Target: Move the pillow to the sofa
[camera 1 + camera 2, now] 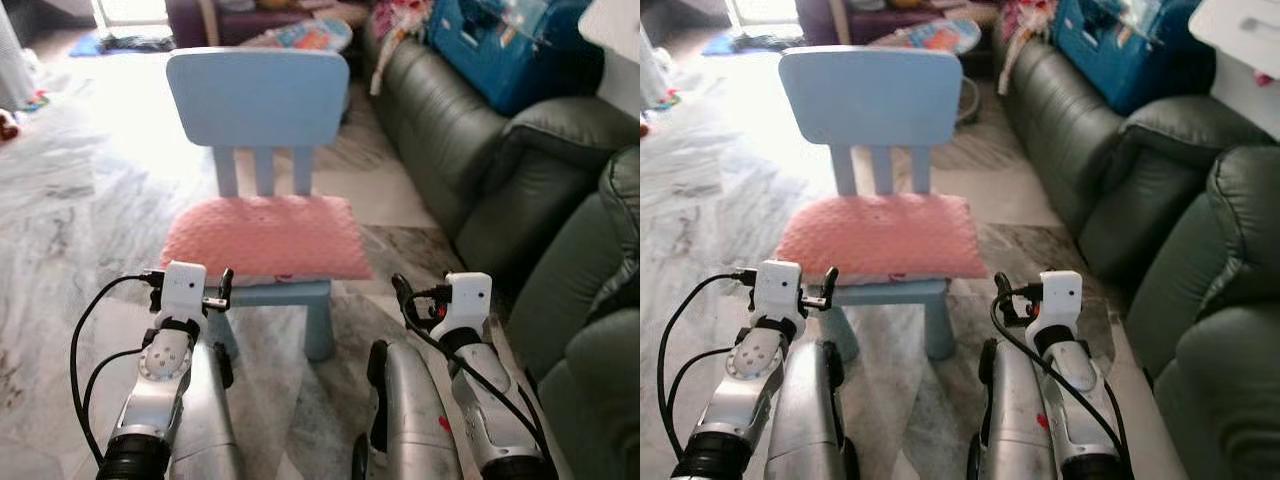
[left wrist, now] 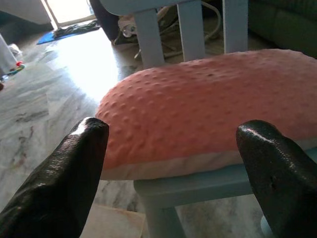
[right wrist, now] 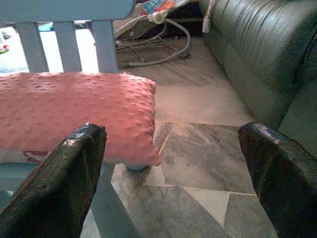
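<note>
A pink dimpled pillow [image 1: 265, 237] lies flat on the seat of a small light-blue child's chair [image 1: 258, 95] straight ahead. My left gripper [image 1: 190, 283] is held just short of the pillow's near left corner, open, with the pillow's edge [image 2: 198, 109] showing between its fingers [image 2: 74, 163]. To the right of the chair's near corner my right gripper [image 1: 445, 297] is open as well. Through it I see the pillow's right end [image 3: 99, 109] and bare floor. The dark green leather sofa [image 1: 470, 150] runs along the right side.
A blue bag [image 1: 500, 45] and cloths lie on the sofa's far seat. A second dark green armchair [image 1: 590, 330] stands close on my right. A baby bouncer [image 1: 300, 35] sits behind the chair. Grey marble floor [image 1: 70, 200] stretches to the left.
</note>
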{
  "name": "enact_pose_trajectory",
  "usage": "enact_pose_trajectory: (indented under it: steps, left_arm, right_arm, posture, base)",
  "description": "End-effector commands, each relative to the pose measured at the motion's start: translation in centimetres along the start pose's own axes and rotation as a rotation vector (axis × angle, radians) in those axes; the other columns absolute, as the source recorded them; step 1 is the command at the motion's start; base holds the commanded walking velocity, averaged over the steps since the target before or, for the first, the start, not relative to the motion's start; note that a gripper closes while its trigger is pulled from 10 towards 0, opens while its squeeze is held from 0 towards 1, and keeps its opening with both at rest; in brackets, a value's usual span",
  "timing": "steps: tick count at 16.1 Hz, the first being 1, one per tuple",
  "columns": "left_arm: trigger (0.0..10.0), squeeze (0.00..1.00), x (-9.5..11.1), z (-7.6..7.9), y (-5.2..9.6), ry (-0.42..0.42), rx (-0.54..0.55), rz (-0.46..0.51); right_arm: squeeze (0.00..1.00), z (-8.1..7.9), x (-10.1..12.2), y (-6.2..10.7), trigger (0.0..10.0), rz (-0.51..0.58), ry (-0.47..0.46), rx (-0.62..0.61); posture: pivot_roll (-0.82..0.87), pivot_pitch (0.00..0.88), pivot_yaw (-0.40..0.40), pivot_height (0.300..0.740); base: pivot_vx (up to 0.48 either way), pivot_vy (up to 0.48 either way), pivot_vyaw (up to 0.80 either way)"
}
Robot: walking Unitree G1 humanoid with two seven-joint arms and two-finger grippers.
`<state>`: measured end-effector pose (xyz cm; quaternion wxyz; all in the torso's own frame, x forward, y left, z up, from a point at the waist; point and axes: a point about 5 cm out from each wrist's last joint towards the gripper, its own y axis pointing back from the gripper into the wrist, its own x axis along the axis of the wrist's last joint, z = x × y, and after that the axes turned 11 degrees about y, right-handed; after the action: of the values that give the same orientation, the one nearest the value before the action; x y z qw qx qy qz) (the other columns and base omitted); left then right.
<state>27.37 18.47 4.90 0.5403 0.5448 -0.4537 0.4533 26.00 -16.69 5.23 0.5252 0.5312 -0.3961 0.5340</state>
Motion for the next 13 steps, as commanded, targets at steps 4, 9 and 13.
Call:
enact_pose_trajectory:
  steps: [4, 9, 13]
  left_arm:
    - [10.0, 0.0, 0.42, -0.13, -0.16, -0.011, 0.009, 0.023]
    - [10.0, 0.0, 0.46, -0.16, -0.16, -0.014, 0.007, 0.026]
    - [10.0, 0.0, 0.24, -0.09, -0.1, -0.012, 0.004, 0.015]
  right_arm:
    - [0.0, -0.01, 0.23, -0.14, 10.0, 0.002, 0.0, 0.015]
    - [0.0, -0.25, 0.3, -0.1, 10.0, 0.008, 0.011, 0.037]
    - [0.0, -0.29, 0.25, -0.09, 10.0, 0.007, 0.009, 0.037]
  posture:
    - [-0.04, 0.0, -0.034, 0.452]
    - [-0.04, 0.0, -0.034, 0.452]
    - [-0.04, 0.0, -0.033, 0.452]
  base:
    - [0.156, 0.0, 0.0]
    - [0.391, 0.0, 0.32]
    - [0.322, 0.0, 0.1]
